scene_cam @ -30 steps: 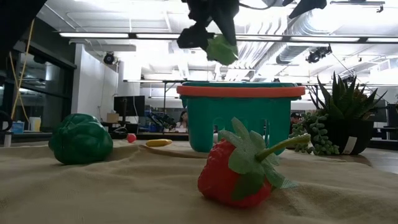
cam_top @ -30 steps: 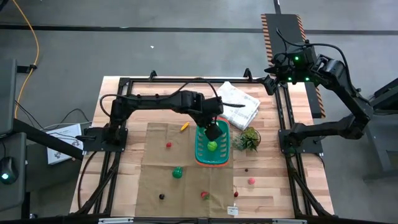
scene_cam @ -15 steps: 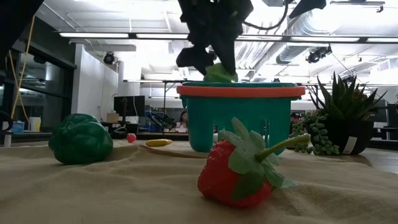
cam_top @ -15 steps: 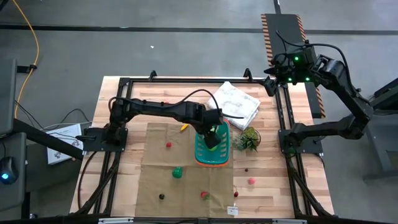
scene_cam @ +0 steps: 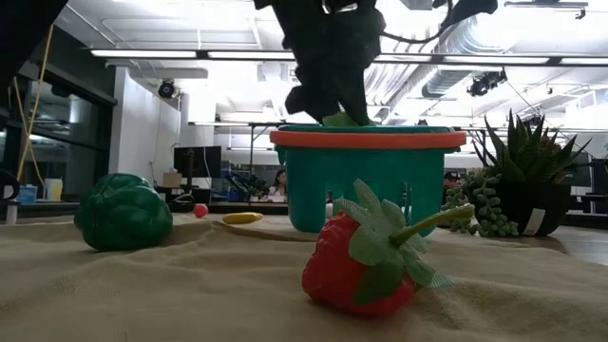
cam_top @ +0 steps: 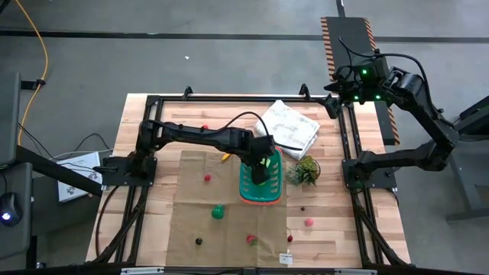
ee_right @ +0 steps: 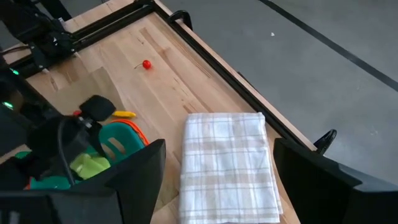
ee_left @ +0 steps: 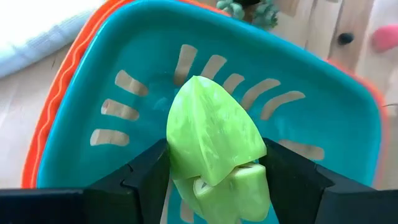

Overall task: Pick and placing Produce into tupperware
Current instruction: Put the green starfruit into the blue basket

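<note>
On the wooden table [cam_top: 153,229], the left gripper [cam_top: 260,169] holds a light green leafy piece [ee_left: 214,146] clamped inside the teal basket [cam_top: 250,191], while the right gripper [cam_top: 333,90], fingers apart, waits at the far right corner.

A pale wooden table [cam_top: 153,122] carries a tan cloth [cam_top: 191,221], a folded white towel [cam_top: 292,126] and a small potted plant [cam_top: 304,171] — plus loose red berries [cam_top: 309,222].
</note>
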